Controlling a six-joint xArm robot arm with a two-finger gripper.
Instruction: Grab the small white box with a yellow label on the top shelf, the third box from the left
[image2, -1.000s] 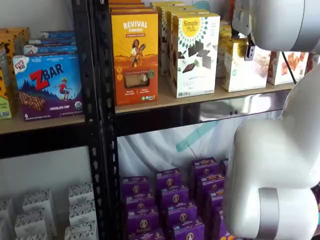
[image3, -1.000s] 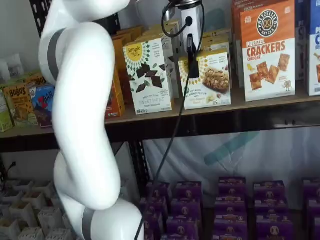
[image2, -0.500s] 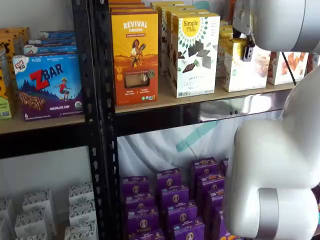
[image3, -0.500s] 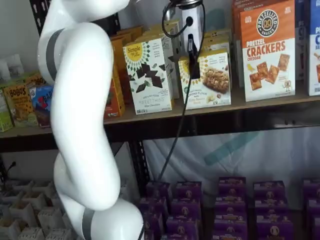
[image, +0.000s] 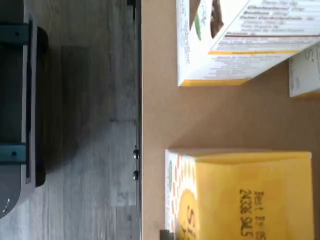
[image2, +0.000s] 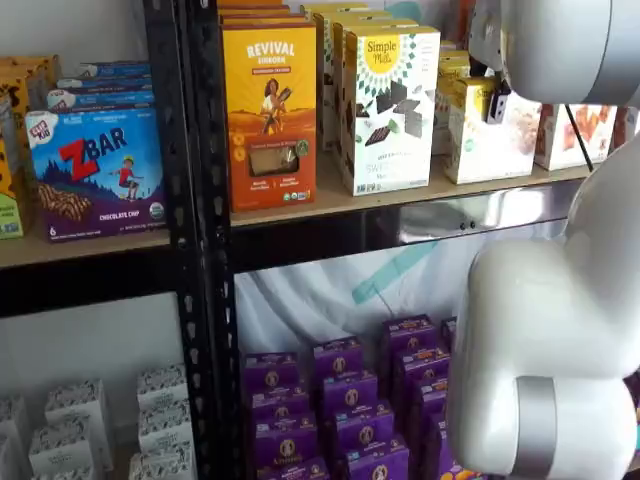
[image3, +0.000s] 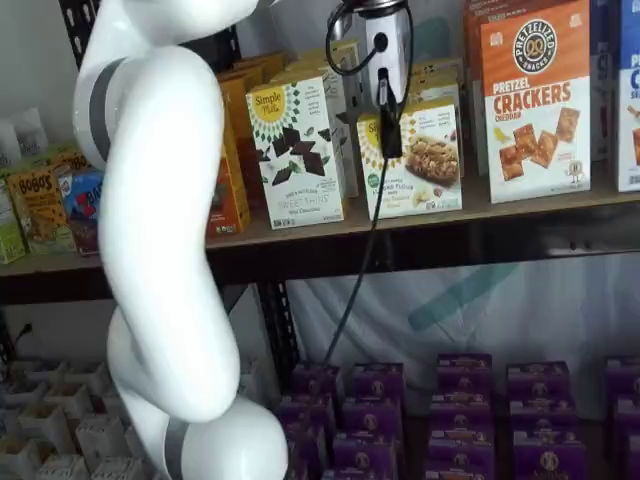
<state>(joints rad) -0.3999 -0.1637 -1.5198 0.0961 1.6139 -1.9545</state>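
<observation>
One white arm (image3: 160, 230) in front, gripper (image3: 385, 95) side-on over the one small white box (image3: 413, 160) at the top shelf (image3: 420, 222) front, jaw gap unclear, between one taller white box (image3: 297, 150) and one crackers box (image3: 535, 100).

Small white box (image3: 413, 160): white with yellow round logo, yellow edge, brown cookie photo, teal dot; yellow top in wrist view (image: 250, 195). Top shelf (image3: 520, 203): tan board, shiny black rail (image2: 480, 212); taller box (image3: 296, 150) white with dark pieces and yellow sunburst, crackers box (image3: 535, 100) orange and white, Revival box (image2: 270, 115) orange-yellow. ZBar box (image2: 95, 170) blue with red letters, lower boxes (image2: 340, 405) purple, arm (image3: 160, 230) white with grey bands, gripper (image3: 385, 95) white body, black fingers.
</observation>
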